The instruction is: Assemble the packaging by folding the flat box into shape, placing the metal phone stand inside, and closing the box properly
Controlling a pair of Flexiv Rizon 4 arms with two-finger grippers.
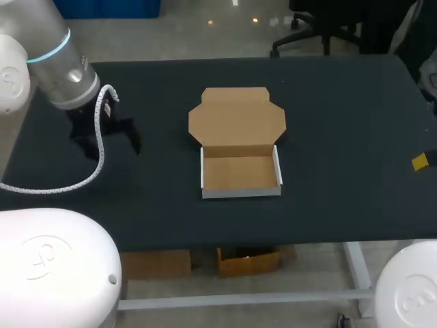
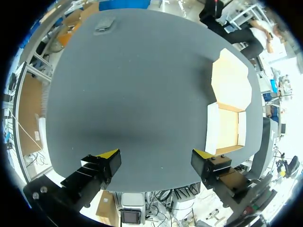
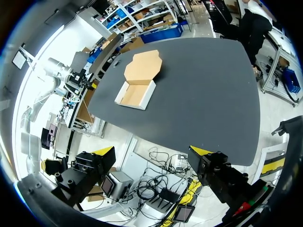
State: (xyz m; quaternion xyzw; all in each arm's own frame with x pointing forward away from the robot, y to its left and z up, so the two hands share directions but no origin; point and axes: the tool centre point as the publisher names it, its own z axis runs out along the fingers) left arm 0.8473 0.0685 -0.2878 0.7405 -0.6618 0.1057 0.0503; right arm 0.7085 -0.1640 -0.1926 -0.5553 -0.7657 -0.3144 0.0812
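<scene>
Box [image 1: 240,171] open; left gripper [image 2: 156,154] and right gripper [image 3: 154,151] jaws wide; right likely cropped overhead.

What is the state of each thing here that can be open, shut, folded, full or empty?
Brown cardboard box: folded into a tray, empty.
Its lid flap: open, lying flat behind the tray.
Left gripper: open, holding nothing.
Right gripper: open, holding nothing.
Small grey object: lying outside the box, far from it.
</scene>
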